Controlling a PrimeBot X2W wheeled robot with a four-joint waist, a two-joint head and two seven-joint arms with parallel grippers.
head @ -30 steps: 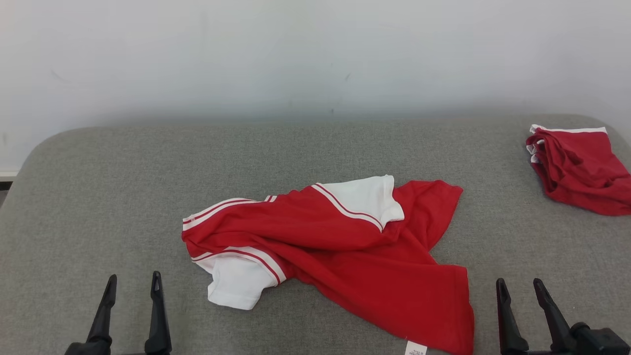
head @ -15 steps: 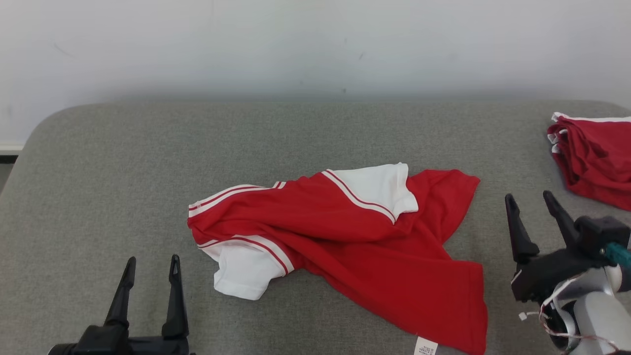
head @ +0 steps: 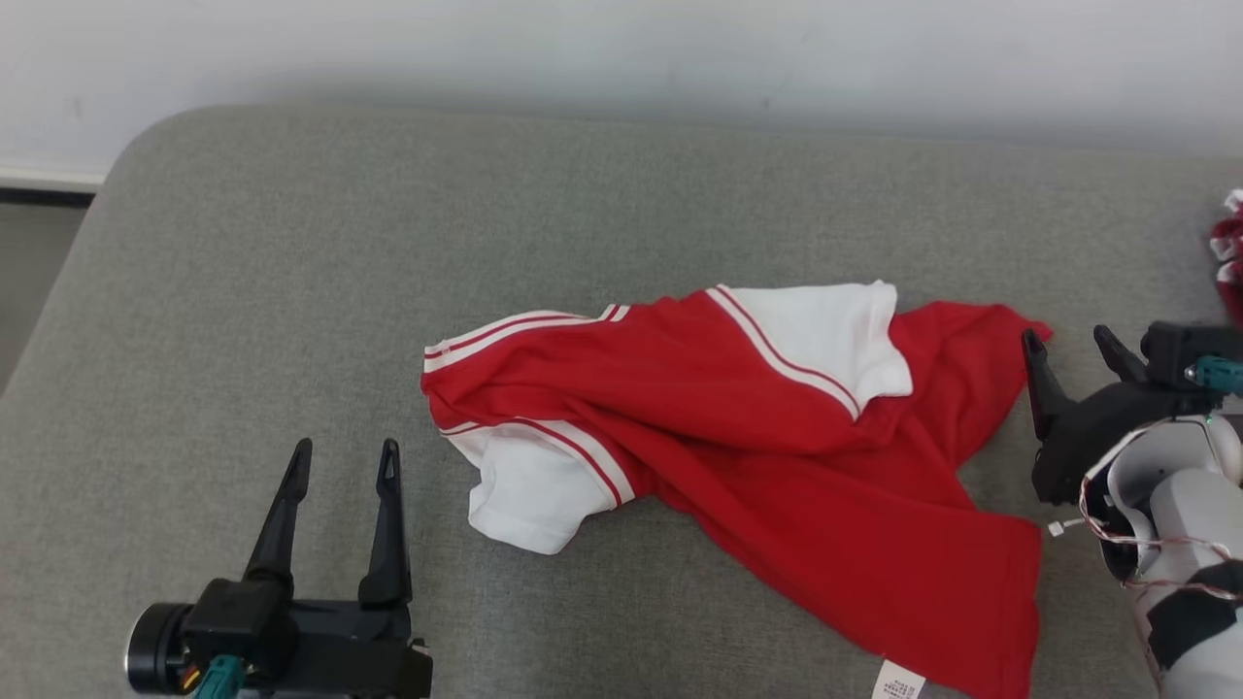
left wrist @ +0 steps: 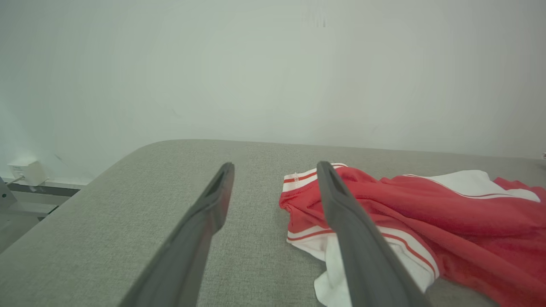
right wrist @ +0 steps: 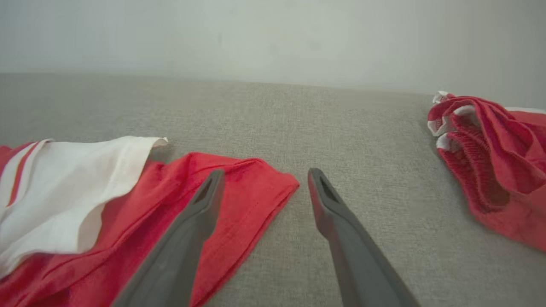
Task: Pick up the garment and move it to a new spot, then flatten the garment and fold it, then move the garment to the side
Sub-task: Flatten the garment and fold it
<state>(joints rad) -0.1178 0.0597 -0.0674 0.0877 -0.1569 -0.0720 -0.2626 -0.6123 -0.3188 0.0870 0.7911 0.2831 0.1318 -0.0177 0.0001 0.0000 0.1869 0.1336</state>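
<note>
Garment [head: 757, 456], red with white sleeves and striped trim, lies crumpled on the grey padded surface [head: 291, 243], a bit toward 3 o'clock from the middle of the head view. It is not flat and not folded. One white sleeve points to 7 o'clock, the other lies on top toward 1 o'clock. The red body spreads down to 5 o'clock, where a small white label [head: 898, 682] sticks out of the hem.

Left gripper [head: 347, 447] sits at 8 o'clock of the garment, near it but apart, fingers pointing to 12 o'clock. Jaws are wide, nothing between them. In the left wrist view the striped sleeve edge shows behind the finger on that view's 3 o'clock side, with bare grey surface between the fingers.

Right gripper [head: 1068, 335] is at 3 o'clock of the garment, right by the red corner of the hem. Jaws are wide and hold nothing. In the right wrist view one finger overlaps that red corner and the other is over bare surface. Cannot tell if the finger touches the cloth.

Second red garment [right wrist: 490, 162], bunched with white trim, lies well apart at 2 o'clock, at the head view's edge.

Pale wall [head: 583, 39] runs along 12 o'clock behind the surface.
</note>
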